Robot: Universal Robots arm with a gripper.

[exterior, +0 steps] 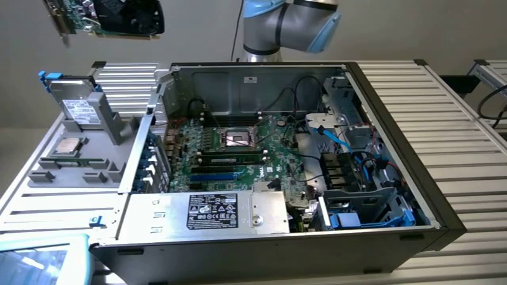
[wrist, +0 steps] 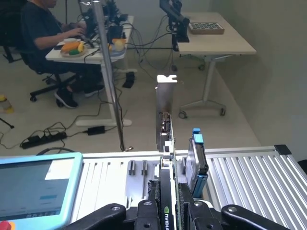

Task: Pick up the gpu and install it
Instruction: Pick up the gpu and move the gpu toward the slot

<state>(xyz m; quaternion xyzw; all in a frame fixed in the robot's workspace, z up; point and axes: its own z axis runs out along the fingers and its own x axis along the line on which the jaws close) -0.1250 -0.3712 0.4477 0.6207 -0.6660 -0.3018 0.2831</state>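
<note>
- Gripping the gpu [wrist: 165, 134] edge-on, the hand [wrist: 168, 213] has its fingers [wrist: 146, 213] drawn to a narrow gap, one pressed on each flat face. The card juts straight out ahead of the hand, with its silver bracket [wrist: 166, 96] at the far end.
- The card looks light and stiff but fragile. A hold probably belongs on the cooler shroud and the board's margins, away from small components, and the smooth shroud may slip.
- The exterior view gives the card's broad side, green board and black cooler. It is carried high, well apart from the open computer case [exterior: 396, 107] and its motherboard [exterior: 230, 160].
- The wrist view adds the clamp itself and a hard drive [wrist: 197, 160] standing on the bench just beyond the hand.
</note>
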